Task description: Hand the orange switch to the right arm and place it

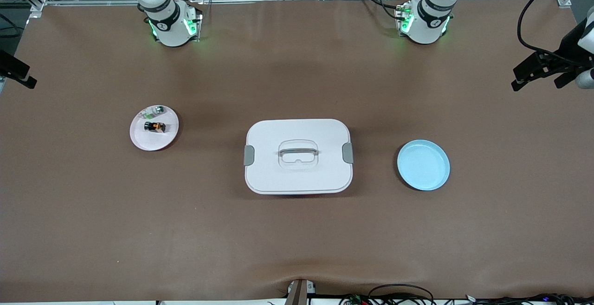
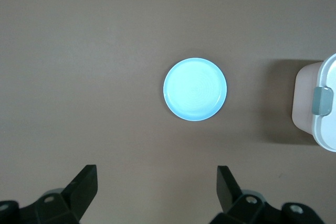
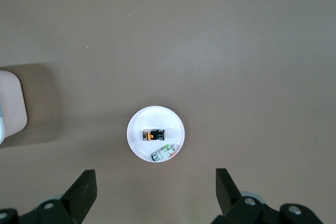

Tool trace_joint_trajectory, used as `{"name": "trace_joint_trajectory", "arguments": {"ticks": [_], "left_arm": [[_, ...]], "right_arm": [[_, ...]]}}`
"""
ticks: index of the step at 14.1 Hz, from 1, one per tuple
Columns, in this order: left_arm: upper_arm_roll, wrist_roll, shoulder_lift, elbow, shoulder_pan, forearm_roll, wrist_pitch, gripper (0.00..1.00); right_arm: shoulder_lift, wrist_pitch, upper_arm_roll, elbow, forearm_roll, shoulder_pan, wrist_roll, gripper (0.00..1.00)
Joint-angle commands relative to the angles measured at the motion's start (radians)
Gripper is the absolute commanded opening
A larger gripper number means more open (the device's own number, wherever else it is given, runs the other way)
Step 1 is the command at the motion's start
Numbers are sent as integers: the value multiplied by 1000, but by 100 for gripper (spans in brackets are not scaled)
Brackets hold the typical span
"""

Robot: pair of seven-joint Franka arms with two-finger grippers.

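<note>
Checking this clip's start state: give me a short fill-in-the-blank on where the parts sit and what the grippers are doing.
1. The orange switch lies on the ____ plate.
2. The plate toward the left arm's end, the blue plate, holds ____.
3. Between the two plates stands a white lidded ____ with grey latches.
4. The left gripper and right gripper both have their jaws ____, holding nothing.

Missing words: white; nothing; box; open

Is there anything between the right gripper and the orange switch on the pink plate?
Nothing visible. The open right gripper looks down on the orange switch, which lies uncovered on the pink plate beside a whitish-green piece.
</note>
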Motion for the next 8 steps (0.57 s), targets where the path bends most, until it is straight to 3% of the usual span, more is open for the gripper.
{"name": "trace_joint_trajectory", "arguments": {"ticks": [1, 4, 8], "left_arm": [[3, 8, 6, 18, -5, -1, -24, 100], [3, 5, 6, 18, -7, -2, -24, 100], [3, 2, 6, 16, -5, -2, -25, 100]], "right_arm": [[8, -36, -18, 33, 4, 15, 17, 100], [8, -72, -50, 33, 15, 55, 31, 100], [8, -73, -47, 20, 38, 56, 74, 100]]}}
